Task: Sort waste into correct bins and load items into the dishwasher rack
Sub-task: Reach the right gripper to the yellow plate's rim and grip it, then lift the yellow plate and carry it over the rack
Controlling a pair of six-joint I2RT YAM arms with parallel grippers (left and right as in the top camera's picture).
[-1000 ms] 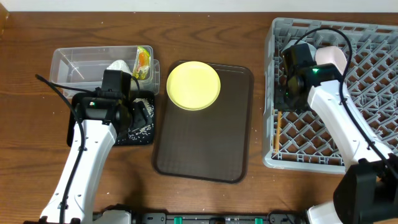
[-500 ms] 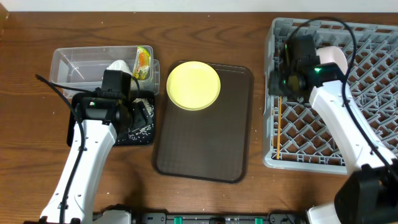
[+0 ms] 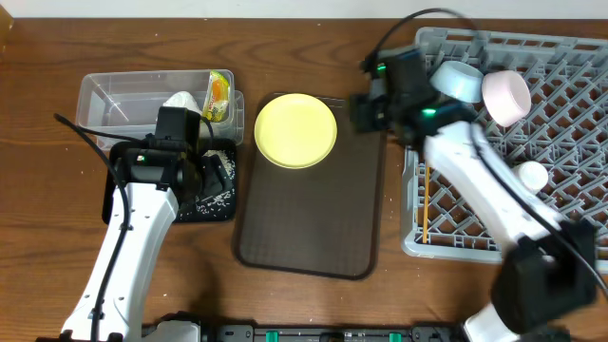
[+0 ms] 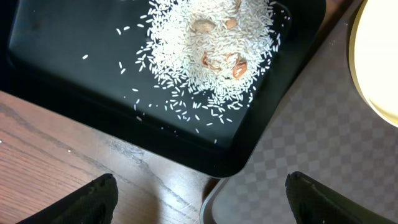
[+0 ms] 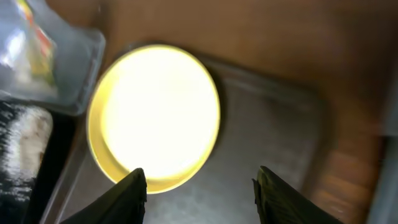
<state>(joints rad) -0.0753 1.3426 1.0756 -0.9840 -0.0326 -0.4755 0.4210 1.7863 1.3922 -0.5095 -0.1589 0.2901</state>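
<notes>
The round yellow plate [image 3: 295,130] [image 5: 155,112] lies at the far left of the dark brown tray [image 3: 313,204]. My right gripper [image 3: 356,112] [image 5: 199,193] hovers open and empty over the tray, just right of the plate. My left gripper [image 3: 211,176] [image 4: 202,199] stands wide open, holding nothing, above the near corner of the black tray [image 3: 217,211] [image 4: 62,74], which holds rice scraps [image 4: 205,50]. The clear tub [image 3: 123,100] holds the napkin [image 3: 180,100] and wrapper [image 3: 219,95]. In the grey rack [image 3: 560,204] are the blue bowl [image 3: 458,81], pinkish bowl [image 3: 506,95], cup [image 3: 532,176] and chopsticks [image 3: 426,199].
The brown tray's rim [image 4: 208,205] lies right against the black tray's corner. The rack's left wall [image 3: 410,161] stands close beside the brown tray's right edge. Bare wooden table [image 3: 57,237] stretches along the front left.
My right arm has swung left out of the rack to over the brown tray by the plate, and its jaws have widened. The chopsticks stay in the rack. The left arm has not moved.
</notes>
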